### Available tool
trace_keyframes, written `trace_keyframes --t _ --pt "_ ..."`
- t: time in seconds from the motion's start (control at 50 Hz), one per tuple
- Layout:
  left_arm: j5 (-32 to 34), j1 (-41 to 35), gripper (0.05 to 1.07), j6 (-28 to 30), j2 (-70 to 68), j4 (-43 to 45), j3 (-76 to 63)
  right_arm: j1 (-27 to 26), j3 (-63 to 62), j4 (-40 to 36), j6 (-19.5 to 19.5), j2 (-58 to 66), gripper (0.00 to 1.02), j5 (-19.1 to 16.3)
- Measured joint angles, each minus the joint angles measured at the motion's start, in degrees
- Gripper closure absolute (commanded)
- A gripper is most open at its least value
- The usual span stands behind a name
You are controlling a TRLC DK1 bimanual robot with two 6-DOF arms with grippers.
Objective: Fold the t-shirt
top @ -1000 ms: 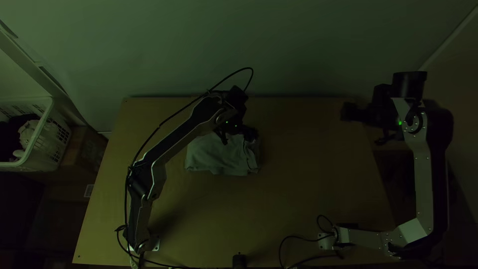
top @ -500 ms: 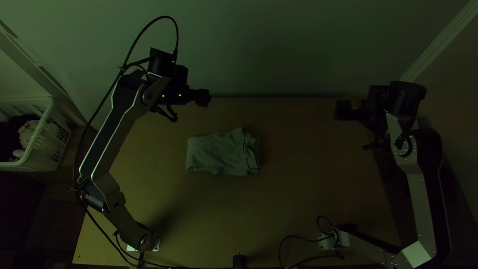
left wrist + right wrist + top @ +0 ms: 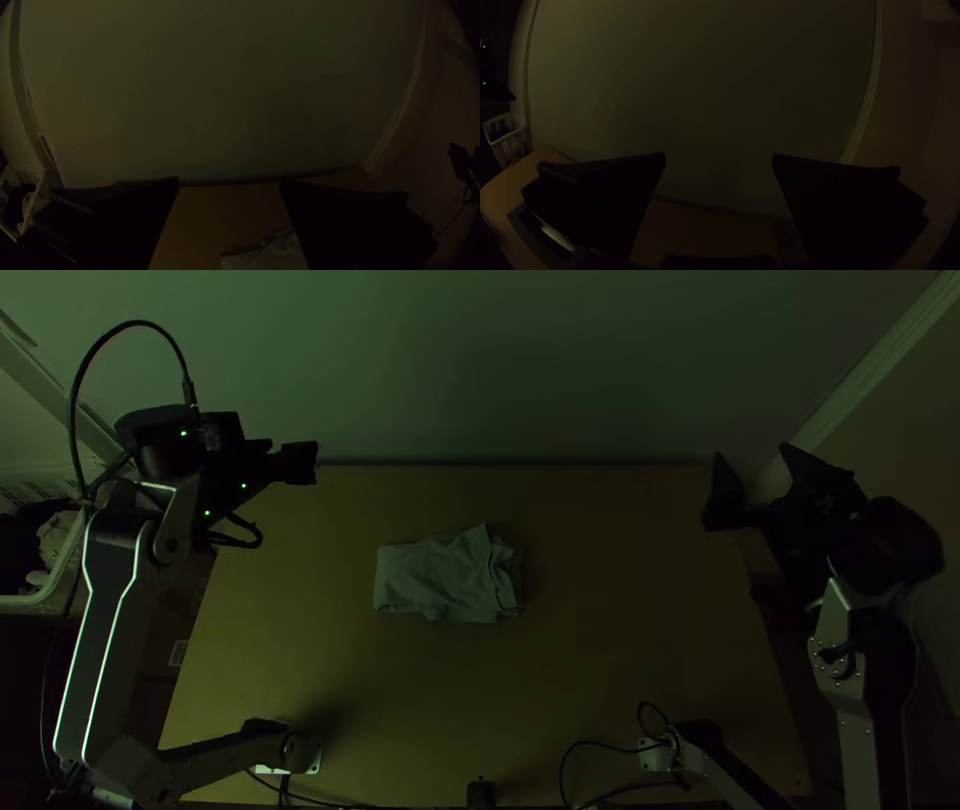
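The grey-green t-shirt lies as a folded, roughly rectangular bundle at the middle of the table, with uneven layered edges at its right end. Up and to the left of it, over the table's far left corner, is my left gripper. My right gripper is at the far right corner, well away from the cloth, its fingers spread. In the left wrist view my left gripper stands open, with part of the t-shirt beyond it. In the right wrist view my right gripper is open and empty.
A white basket with cloth in it stands beyond the table's left side, partly behind the left arm. The wall rises along the table's far edge. Cables and a small black object are at the near edge.
My left gripper has moved from above the t-shirt to the far left, uncovering the cloth. The right gripper has turned, its fingers now seen spread. The t-shirt has kept its place.
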Motion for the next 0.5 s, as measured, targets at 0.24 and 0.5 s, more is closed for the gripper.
trace_keyframes --t 0.24,0.5 --pt "-5.9 1.9 0.11 3.8 -18.4 15.3 -22.2 -2.6 -11.1 12.0 -1.6 -8.9 0.04 0.6" --pt "-8.7 3.6 0.11 8.2 -33.5 26.3 -40.0 -2.5 -25.2 25.0 0.3 -22.3 0.04 1.5"
